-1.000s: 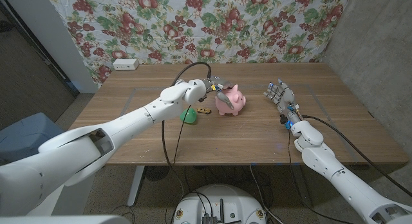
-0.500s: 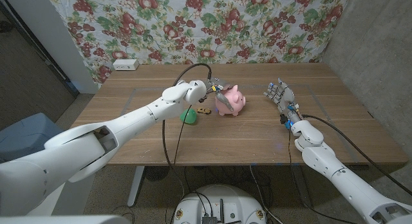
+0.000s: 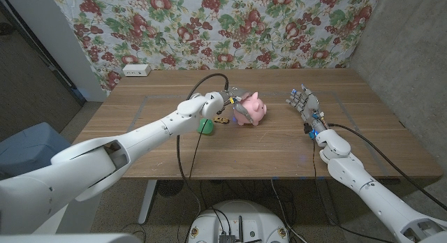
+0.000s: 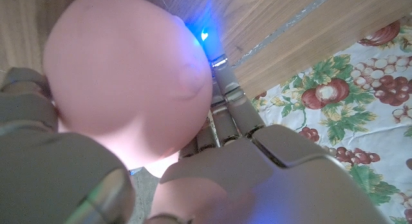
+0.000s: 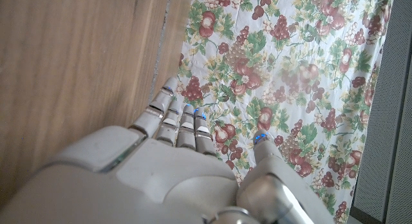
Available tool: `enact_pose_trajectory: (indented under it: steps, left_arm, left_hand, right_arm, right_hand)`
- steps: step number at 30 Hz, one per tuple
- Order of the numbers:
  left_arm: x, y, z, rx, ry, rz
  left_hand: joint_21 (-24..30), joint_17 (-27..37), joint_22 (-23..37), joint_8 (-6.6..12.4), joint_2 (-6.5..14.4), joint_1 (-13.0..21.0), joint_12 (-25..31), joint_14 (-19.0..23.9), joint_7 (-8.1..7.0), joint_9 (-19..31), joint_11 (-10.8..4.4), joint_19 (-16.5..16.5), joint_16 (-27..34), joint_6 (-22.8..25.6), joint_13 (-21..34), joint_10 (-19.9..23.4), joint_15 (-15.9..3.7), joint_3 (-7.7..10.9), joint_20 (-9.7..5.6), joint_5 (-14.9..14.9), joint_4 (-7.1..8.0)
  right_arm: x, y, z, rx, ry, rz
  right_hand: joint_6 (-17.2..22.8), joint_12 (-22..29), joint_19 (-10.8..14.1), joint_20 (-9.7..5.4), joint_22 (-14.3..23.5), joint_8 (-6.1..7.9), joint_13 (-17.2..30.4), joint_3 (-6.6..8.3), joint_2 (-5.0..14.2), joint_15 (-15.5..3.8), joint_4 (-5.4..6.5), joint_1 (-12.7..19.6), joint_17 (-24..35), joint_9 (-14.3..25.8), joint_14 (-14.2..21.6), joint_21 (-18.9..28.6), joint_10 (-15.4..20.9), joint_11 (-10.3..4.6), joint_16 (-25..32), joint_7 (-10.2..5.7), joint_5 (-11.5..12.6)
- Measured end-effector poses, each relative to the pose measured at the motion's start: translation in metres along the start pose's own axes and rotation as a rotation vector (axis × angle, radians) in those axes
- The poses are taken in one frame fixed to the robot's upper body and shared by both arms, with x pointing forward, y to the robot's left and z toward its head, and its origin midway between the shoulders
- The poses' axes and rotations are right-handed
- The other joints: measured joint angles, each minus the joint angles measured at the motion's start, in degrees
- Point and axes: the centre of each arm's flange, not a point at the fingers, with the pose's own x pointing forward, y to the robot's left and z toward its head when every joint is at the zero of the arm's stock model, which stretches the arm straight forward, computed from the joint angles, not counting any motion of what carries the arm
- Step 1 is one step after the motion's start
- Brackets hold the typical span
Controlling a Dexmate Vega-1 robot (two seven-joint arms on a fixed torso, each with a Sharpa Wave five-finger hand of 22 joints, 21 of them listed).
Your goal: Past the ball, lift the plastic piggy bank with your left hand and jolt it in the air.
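Pink plastic piggy bank, centre frame (likely light, slippery): left hand fingers wrap its rounded body.

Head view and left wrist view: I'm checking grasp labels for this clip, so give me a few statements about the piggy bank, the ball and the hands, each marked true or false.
1. The left hand grips the pink piggy bank. True; the left wrist view shows its fingers wrapped around the pink body.
2. The right hand holds the green ball. False; it holds nothing, fingers apart, and the ball sits on the table beside the left arm.
3. The piggy bank is blue. False; it is pink.
4. A white box sits at the table's far left corner. True.
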Motion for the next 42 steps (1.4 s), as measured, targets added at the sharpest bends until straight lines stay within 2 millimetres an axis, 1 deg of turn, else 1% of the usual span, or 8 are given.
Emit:
enact_pose_trajectory:
  steps: [15,17,24,27,29,30,38,42]
  left_arm:
    - [0.001,0.000,-0.002,-0.013,0.005,0.029]
    - [0.001,0.001,-0.003,-0.018,0.007,0.037]
    - [-0.001,0.003,-0.010,-0.040,0.022,0.060]
    - [-0.002,0.004,-0.012,-0.053,0.029,0.074]
    - [-0.003,0.007,-0.015,-0.065,0.036,0.088]
    - [-0.004,0.008,-0.016,-0.068,0.038,0.092]
    - [-0.008,0.017,-0.024,-0.111,0.058,0.146]
    - [-0.010,0.020,-0.029,-0.137,0.072,0.177]
  left_hand:
    - [2.16,-0.11,0.53,0.03,0.00,0.00,0.02,0.19,0.02,-0.19,1.21,-0.14,0.00,0.02,1.16,1.23,-0.17,-0.55,0.13,0.88,0.06]
    - [2.41,0.10,0.53,-0.02,-0.01,0.01,-0.02,0.19,0.92,-0.10,1.72,-0.14,-0.01,0.92,1.26,1.73,-0.17,-0.71,0.13,0.89,-0.05]
    - [2.87,0.36,0.81,0.16,-0.31,0.31,-0.10,0.30,1.25,0.13,2.49,-0.34,-0.03,1.25,1.69,2.51,-0.05,-0.80,0.33,0.91,0.02]
    - [3.29,0.43,1.00,0.17,-0.32,0.32,-0.31,0.49,2.16,0.26,3.47,-0.55,-0.07,2.17,1.95,3.49,0.14,-0.85,0.54,1.12,0.07]
    - [3.64,0.43,1.06,0.16,-0.75,0.75,-0.53,0.89,4.21,0.28,5.74,-0.64,-0.08,4.22,1.98,5.76,0.54,-0.86,0.63,1.34,0.07]
    - [3.73,0.61,1.06,0.16,-0.76,0.76,-0.53,0.90,4.59,0.28,6.01,-0.64,-0.08,4.60,2.06,6.03,0.55,-0.87,0.63,1.38,0.06]
    - [4.60,0.91,1.36,0.16,-1.15,1.16,-0.27,0.99,4.61,0.47,6.20,-0.95,-0.18,4.62,2.53,6.22,0.64,-1.03,0.94,1.38,0.23]
    - [4.98,0.92,1.37,0.16,-1.81,1.84,-0.27,1.70,6.02,0.49,7.02,-0.99,0.04,6.07,2.57,7.04,1.35,-1.06,0.98,1.38,0.26]
  right_arm:
    - [0.002,-0.001,0.001,-0.003,0.000,-0.001]
    - [0.003,-0.001,0.001,-0.004,0.000,-0.001]
    - [0.004,-0.001,0.001,-0.005,0.000,-0.001]
    - [0.004,-0.001,0.001,-0.005,0.000,-0.001]
    - [0.005,-0.001,0.002,-0.005,-0.001,-0.001]
    - [0.005,-0.001,0.002,-0.005,-0.001,0.000]
    - [0.006,0.000,0.002,-0.007,0.001,0.002]
    - [0.007,0.000,0.003,-0.009,0.001,0.002]
  right_hand:
    - [0.00,0.00,-0.01,0.00,0.00,0.00,0.00,0.00,0.00,0.00,0.00,0.00,0.00,0.00,0.00,-0.44,0.00,0.00,0.00,0.00,0.00]
    - [0.00,0.00,0.00,0.00,0.00,0.00,0.00,0.00,0.00,0.00,0.00,0.00,0.00,0.00,0.00,-0.45,0.00,0.00,0.00,0.00,0.00]
    - [0.00,0.00,-0.01,0.00,-0.01,0.00,0.00,0.00,0.00,0.00,0.00,0.00,0.00,0.00,0.00,-0.78,-0.01,0.00,0.00,0.00,0.00]
    - [0.00,0.00,-0.01,0.00,-0.01,0.00,0.00,0.00,0.00,0.00,0.00,0.00,0.01,0.00,0.00,-0.78,-0.01,0.00,0.00,0.00,0.00]
    - [0.00,0.00,-0.01,0.00,-0.01,0.00,0.00,0.00,0.00,0.00,0.00,0.00,0.01,0.00,0.00,-0.78,-0.01,0.00,0.00,0.00,0.00]
    - [0.00,0.00,-0.01,0.00,-0.01,0.00,0.00,0.00,0.00,0.00,0.00,0.00,0.00,0.00,0.00,-0.91,-0.01,0.00,0.00,0.00,0.00]
    - [0.32,0.00,0.01,-0.01,-0.01,0.00,0.00,0.00,0.00,0.00,0.00,0.00,0.00,0.00,0.00,-1.00,-0.01,0.00,0.00,-0.32,0.00]
    - [0.32,0.00,0.20,-0.21,-0.01,0.00,0.00,0.00,0.00,0.00,0.00,0.00,0.01,0.00,0.00,-1.21,-0.01,0.00,0.00,-0.31,0.00]
